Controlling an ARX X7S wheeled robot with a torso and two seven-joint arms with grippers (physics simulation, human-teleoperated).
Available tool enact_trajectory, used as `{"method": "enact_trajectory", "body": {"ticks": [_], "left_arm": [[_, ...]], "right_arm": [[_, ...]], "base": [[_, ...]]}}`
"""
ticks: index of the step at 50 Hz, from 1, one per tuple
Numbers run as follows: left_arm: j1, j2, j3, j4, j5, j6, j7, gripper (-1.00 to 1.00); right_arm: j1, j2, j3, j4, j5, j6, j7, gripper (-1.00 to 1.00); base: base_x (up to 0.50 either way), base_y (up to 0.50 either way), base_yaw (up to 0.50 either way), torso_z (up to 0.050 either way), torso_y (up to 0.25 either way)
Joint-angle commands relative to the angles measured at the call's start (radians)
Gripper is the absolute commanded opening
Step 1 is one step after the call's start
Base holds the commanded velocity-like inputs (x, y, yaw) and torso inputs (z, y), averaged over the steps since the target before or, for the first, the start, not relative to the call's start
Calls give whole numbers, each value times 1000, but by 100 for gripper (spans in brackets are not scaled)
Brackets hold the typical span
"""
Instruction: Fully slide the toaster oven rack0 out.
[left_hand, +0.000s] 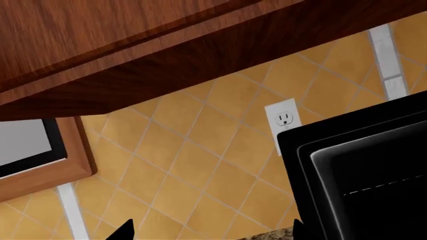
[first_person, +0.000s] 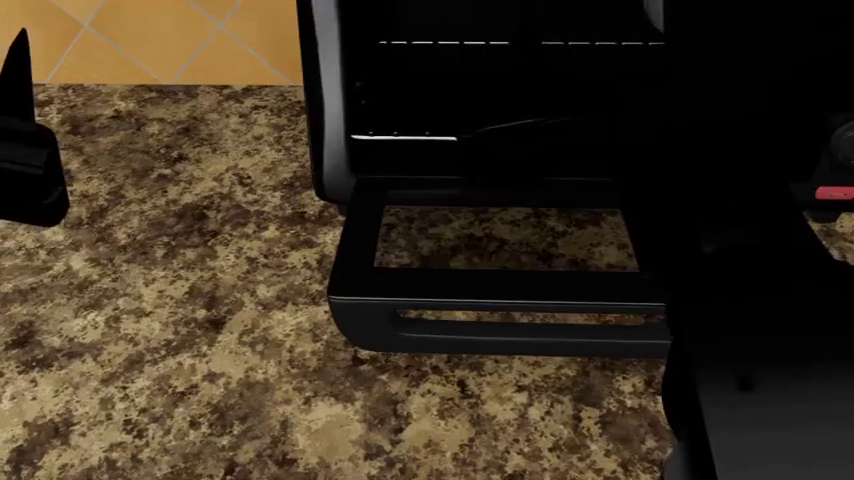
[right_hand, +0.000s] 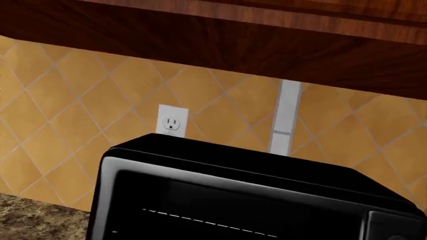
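Observation:
The black toaster oven stands open on the counter, its windowed door dropped flat toward me. The rack0 lies inside the cavity; its silvery front bar is just behind the door hinge and a dashed bar shows further back. The oven also shows in the left wrist view and the right wrist view, with the rack's dashed bar. My left gripper is open and empty, left of the oven. My right arm is a dark mass over the oven's right side; its fingers are indistinguishable.
Speckled granite countertop surrounds the oven. A tiled wall with a white outlet is behind it, and a wooden cabinet hangs above. A red button shows at the right. A wood-framed panel hangs on the wall.

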Motion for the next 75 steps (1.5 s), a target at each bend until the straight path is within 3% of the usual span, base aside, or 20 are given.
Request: {"method": "enact_trajectory", "body": {"ticks": [1, 8, 17, 25, 44, 62, 75], "left_arm": [[-10, -13, -3, 7, -41, -6, -21, 100], [-13, -6, 12, 12, 23, -12, 22, 100], [-15, 36, 65, 5, 271, -11, 201, 100], [-15, 59, 85, -1, 387, -7, 286, 100], [-12, 74, 95, -19, 451, 13, 332, 100], [-18, 86, 100, -28, 487, 17, 364, 100], [-28, 89, 115, -33, 527, 10, 389, 100]], "right_arm": [[21, 24, -21, -5, 33, 4, 20, 100], [117, 73, -135, 12, 47, 10, -9, 100], [221, 130, -303, 74, 53, 2, -44, 100], [252, 179, -424, 125, 45, -26, -63, 100], [297, 253, -616, 234, 21, -122, -115, 100], [303, 292, -699, 231, 28, -137, -157, 100], [313, 295, -759, 351, 22, -221, -191, 100]], "base": [[0, 0, 0, 0, 0], [0, 0, 0, 0, 0], [0, 0, 0, 0, 0], [0, 0, 0, 0, 0], [0, 0, 0, 0, 0], [0, 0, 0, 0, 0], [0, 0, 0, 0, 0]]}}
